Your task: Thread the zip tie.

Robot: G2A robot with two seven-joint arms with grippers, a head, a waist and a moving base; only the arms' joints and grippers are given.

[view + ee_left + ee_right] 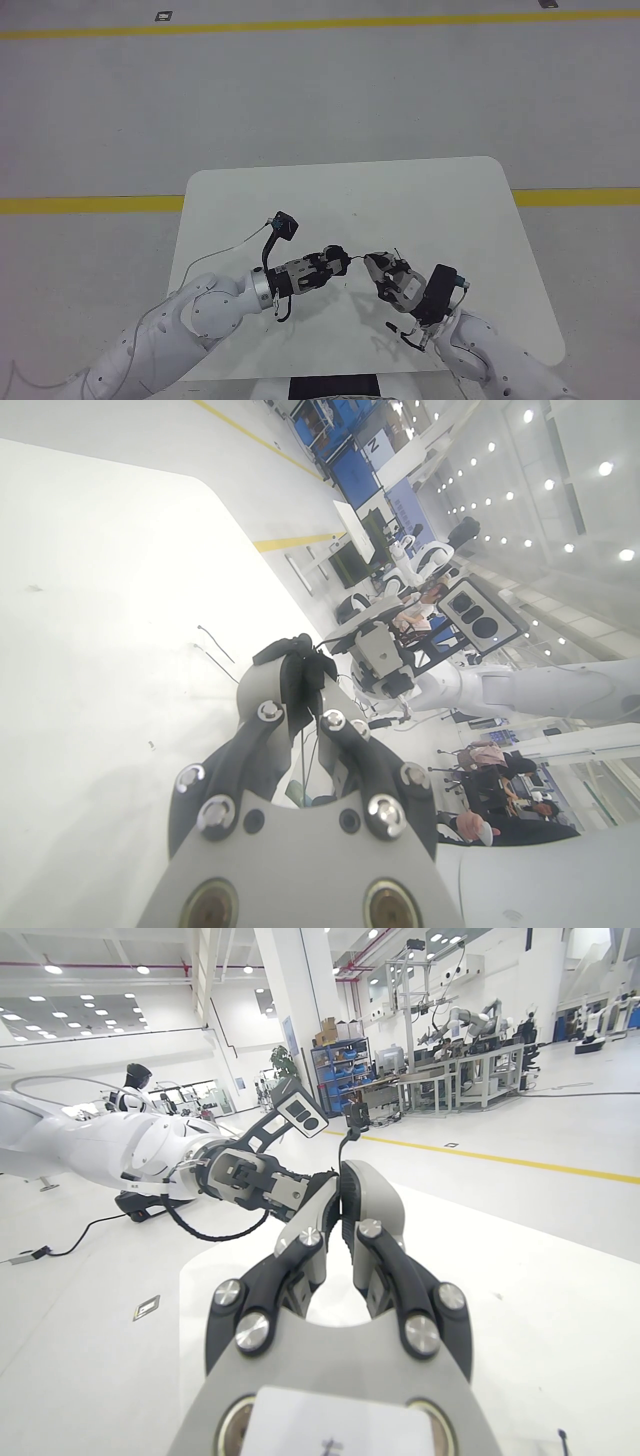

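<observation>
**Two tight pinches, one thin strap: watch for a slip**

The right gripper (341, 1200) has its fingers pressed fully together on the zip tie (343, 1155), and the tie's head (353, 1132) pokes out just past the tips. Just beside the right gripper, the left gripper (300, 670) is closed too, apparently on the strap's other end. With the pinches this close, the strap may buckle or twist, and the tail could miss the slot. Below the right gripper, two spare ties (216, 644) lie on the tabletop (450, 200), close together. What crowds the way is the fingertips themselves.
</observation>
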